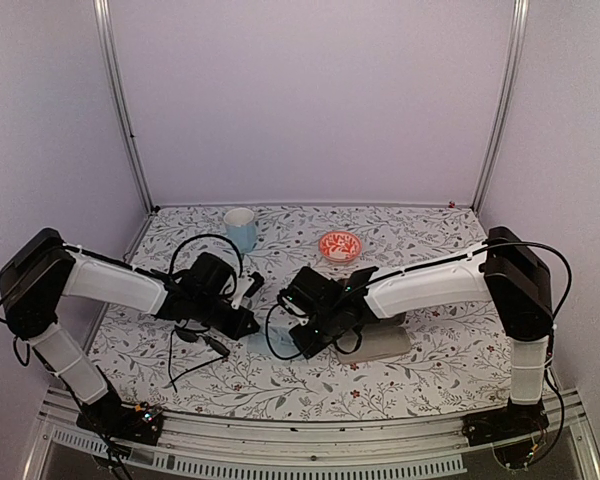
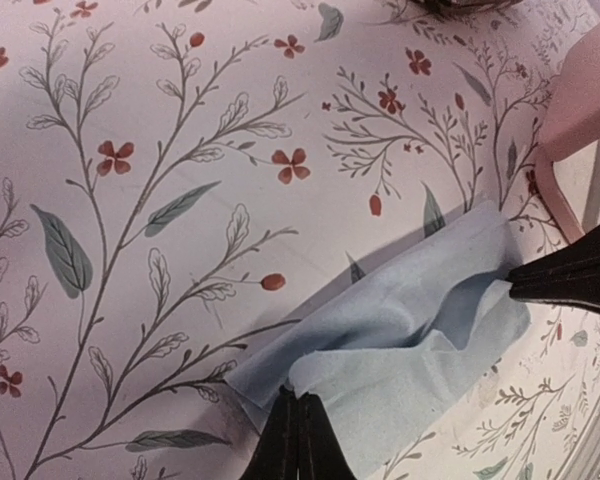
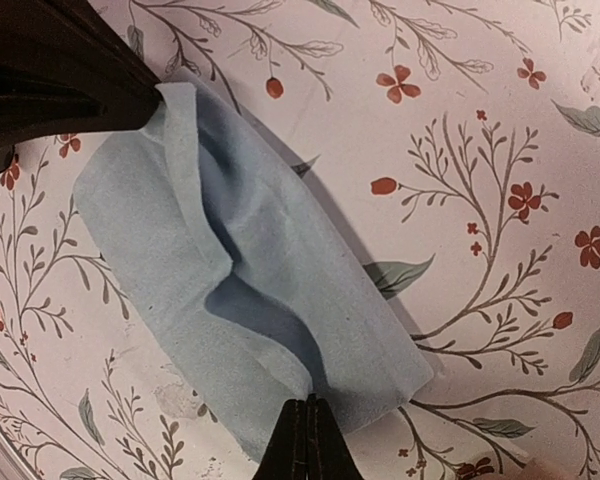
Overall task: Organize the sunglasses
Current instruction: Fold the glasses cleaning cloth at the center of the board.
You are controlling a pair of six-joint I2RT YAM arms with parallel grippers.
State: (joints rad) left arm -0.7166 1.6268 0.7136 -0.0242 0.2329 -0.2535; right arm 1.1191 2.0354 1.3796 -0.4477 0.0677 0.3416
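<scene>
Left wrist view: your left jaws are pinched tight on the near edge of a pale blue cloth (image 2: 410, 330), and the right jaws enter from the right and clamp its far corner. The right wrist view shows the same hold from the other side. The cloth (image 3: 270, 300) sags between the two grips with a soft fold down its middle. Holding it at opposite edges probably serves to spread or fold it, as a wiping cloth that belongs with the glasses.

In the top external view the two wrists meet over the middle of the flowered tabletop (image 1: 430, 370). Only a sliver of the cloth (image 1: 252, 341) shows between them.

The sunglasses are not in either grip. A dark, thin-limbed shape (image 1: 213, 347) lies on the tabletop just beside the left wrist. It may be the black pair, but it is hard to tell from the cables there. The pinkish clear-framed pair cannot be made out in any view.

A pink case (image 2: 590, 90) is cut off by the frame edge and largely covered by the right arm from above.
</scene>
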